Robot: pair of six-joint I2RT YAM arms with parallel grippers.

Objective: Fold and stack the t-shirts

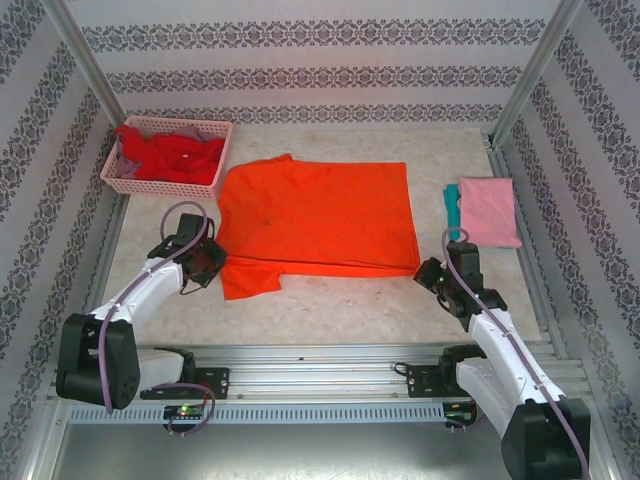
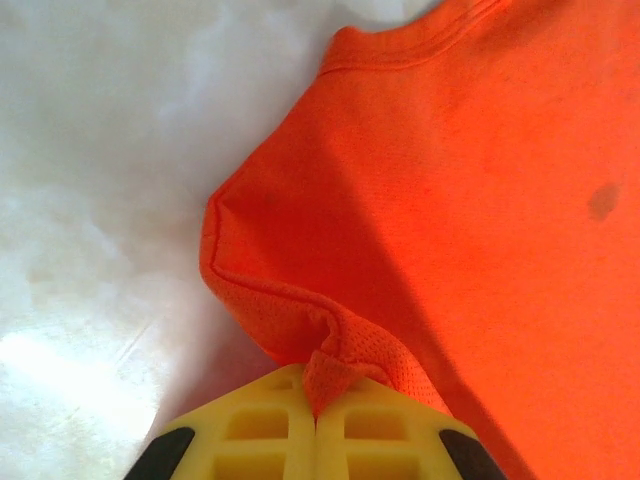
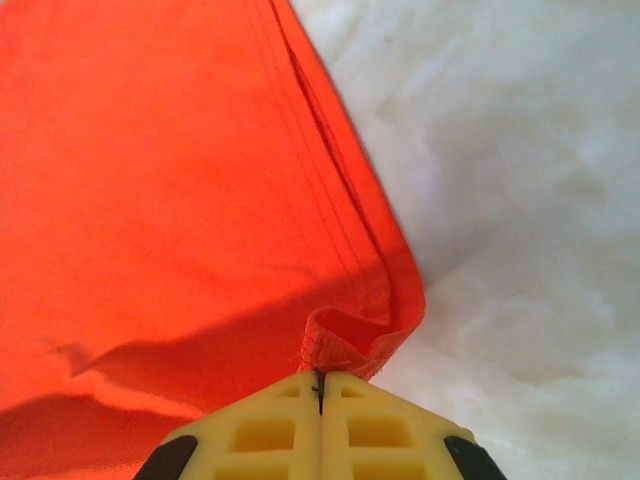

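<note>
A bright orange t-shirt lies spread flat in the middle of the table. My left gripper is shut on its near left sleeve edge; in the left wrist view the mesh cloth bunches up into the closed yellow jaws of that gripper. My right gripper is shut on the shirt's near right hem corner, pinched in the gripper. A folded pink t-shirt rests on a teal one at the right.
A pink lattice basket at the back left holds red t-shirts. Patterned walls and metal posts enclose the white table. A metal rail runs along the near edge by the arm bases.
</note>
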